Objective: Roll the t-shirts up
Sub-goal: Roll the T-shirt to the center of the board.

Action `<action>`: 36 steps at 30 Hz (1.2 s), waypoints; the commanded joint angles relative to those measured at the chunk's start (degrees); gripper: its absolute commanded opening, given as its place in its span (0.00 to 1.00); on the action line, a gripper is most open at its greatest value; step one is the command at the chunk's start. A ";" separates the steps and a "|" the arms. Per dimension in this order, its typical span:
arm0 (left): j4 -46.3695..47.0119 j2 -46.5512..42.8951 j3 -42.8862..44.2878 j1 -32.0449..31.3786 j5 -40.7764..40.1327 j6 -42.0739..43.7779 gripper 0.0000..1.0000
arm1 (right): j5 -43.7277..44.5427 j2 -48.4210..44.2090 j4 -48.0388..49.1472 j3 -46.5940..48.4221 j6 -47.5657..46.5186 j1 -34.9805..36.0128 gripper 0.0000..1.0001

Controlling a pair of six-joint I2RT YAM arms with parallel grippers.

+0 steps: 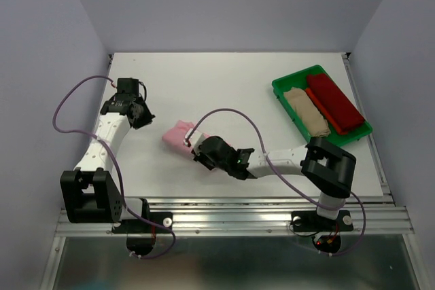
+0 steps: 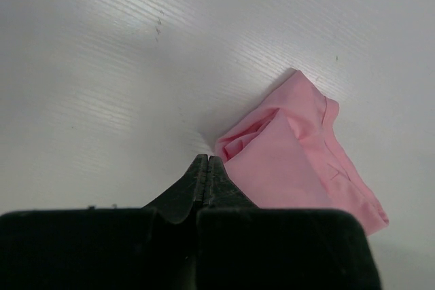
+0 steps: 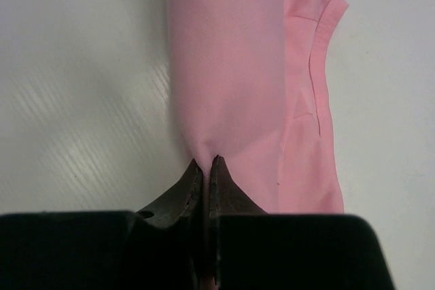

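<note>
Table from above: pink t-shirt lies bunched left of its middle; right gripper sits at the shirt's near end; left gripper hangs apart, off to its left; beige t-shirt and dark red t-shirt lie side by side in the green tray at the far right corner; left wrist view: jaws pressed together on nothing, pink cloth just to their right; right wrist view: jaws pinched tight on a fold of the pink t-shirt.

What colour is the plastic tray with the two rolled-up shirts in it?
Green. The rectangular plastic tray shows best in the top external view.
</note>
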 commanded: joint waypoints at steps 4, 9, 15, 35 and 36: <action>-0.05 -1.98 0.40 0.42 0.27 1.24 0.00 | -24.62 -1.43 -6.84 5.91 11.50 -6.00 0.01; -0.14 -1.98 0.14 0.42 0.53 1.42 0.00 | -37.17 0.68 -6.84 7.32 16.95 -9.78 0.01; -0.14 -2.07 -0.21 0.42 0.62 1.68 0.00 | -49.31 3.32 -6.84 9.08 21.53 -13.90 0.01; -0.40 -5.14 -2.67 -0.37 4.49 2.30 0.00 | -70.25 9.91 8.45 5.12 42.45 -23.67 0.01; -0.40 -5.14 -2.67 -0.63 4.58 2.21 0.00 | -70.60 10.09 8.80 4.86 42.80 -24.28 0.01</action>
